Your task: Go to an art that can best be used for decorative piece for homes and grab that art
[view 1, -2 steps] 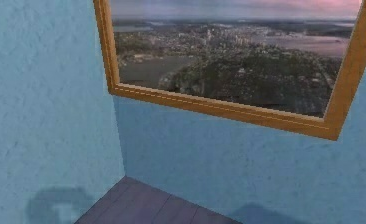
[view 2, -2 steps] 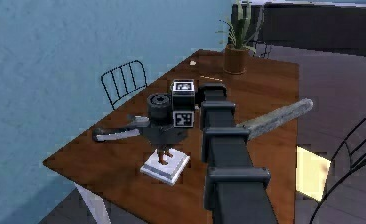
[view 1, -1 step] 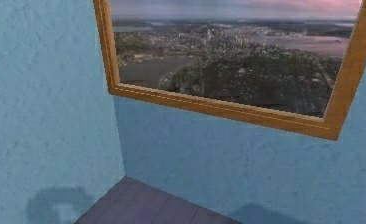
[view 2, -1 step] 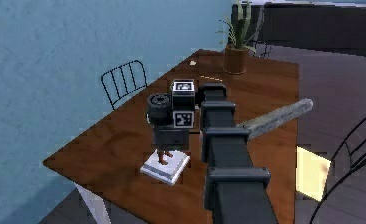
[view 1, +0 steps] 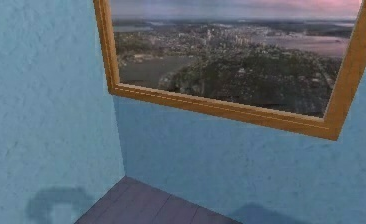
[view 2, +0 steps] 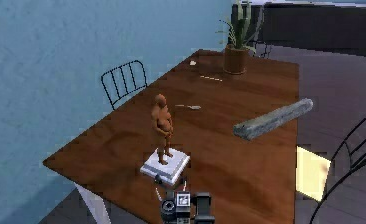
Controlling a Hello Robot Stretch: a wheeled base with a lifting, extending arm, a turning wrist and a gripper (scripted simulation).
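Observation:
A brown statuette of a standing figure stands upright on a white square base, near the front edge of a dark wooden table in the arm side view. Just below the base, at the picture's bottom edge, my gripper shows as a dark body beside a white marked square. The table and the base lie right behind it, so I cannot tell whether it holds anything. In the forward view, a wood-framed picture of a city seen from the air hangs on a blue wall.
On the table stand a potted cactus at the far end, a long grey roll and a spoon. Black wire chairs flank it. The forward view faces a blue wall corner.

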